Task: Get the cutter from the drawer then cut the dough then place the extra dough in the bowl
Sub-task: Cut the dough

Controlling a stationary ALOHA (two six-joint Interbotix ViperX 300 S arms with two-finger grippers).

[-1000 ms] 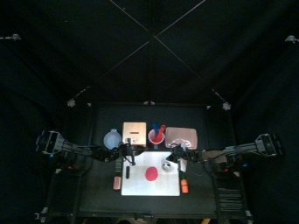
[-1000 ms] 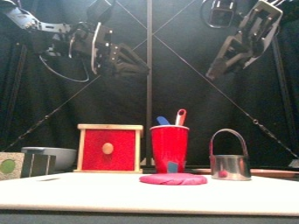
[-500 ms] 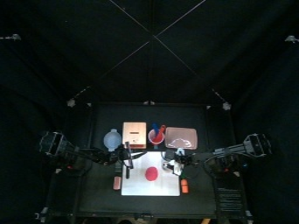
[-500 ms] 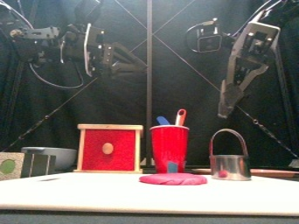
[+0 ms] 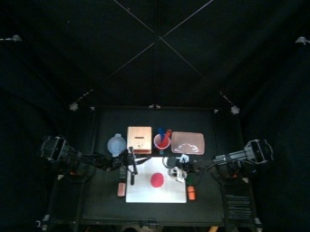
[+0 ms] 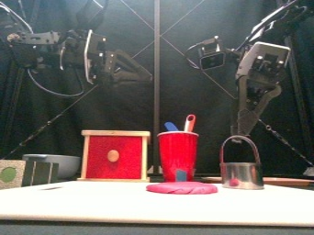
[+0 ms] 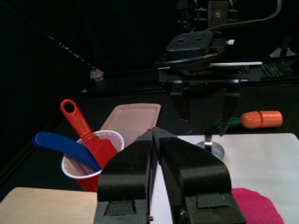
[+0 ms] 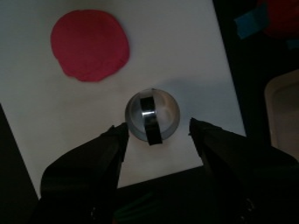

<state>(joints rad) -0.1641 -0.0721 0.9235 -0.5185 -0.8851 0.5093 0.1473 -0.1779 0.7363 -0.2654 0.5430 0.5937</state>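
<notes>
The fingers of my right gripper (image 8: 158, 140) are spread, with the cutter (image 8: 153, 116) standing just under them on the board (image 8: 176, 52), the dough (image 8: 89, 44) farther ahead. If I descend off-centre, one finger may strike the handle and tip it. My left gripper (image 7: 156, 144) is pressed together, empty.

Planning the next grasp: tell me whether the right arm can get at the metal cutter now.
Probably yes: the right gripper hangs open directly above the cutter on the white board, nothing between them.

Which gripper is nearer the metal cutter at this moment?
Right. The right gripper hangs open directly above the cutter, which stands on the white board. The left gripper, jaws shut, is high above the board's other side.
</notes>
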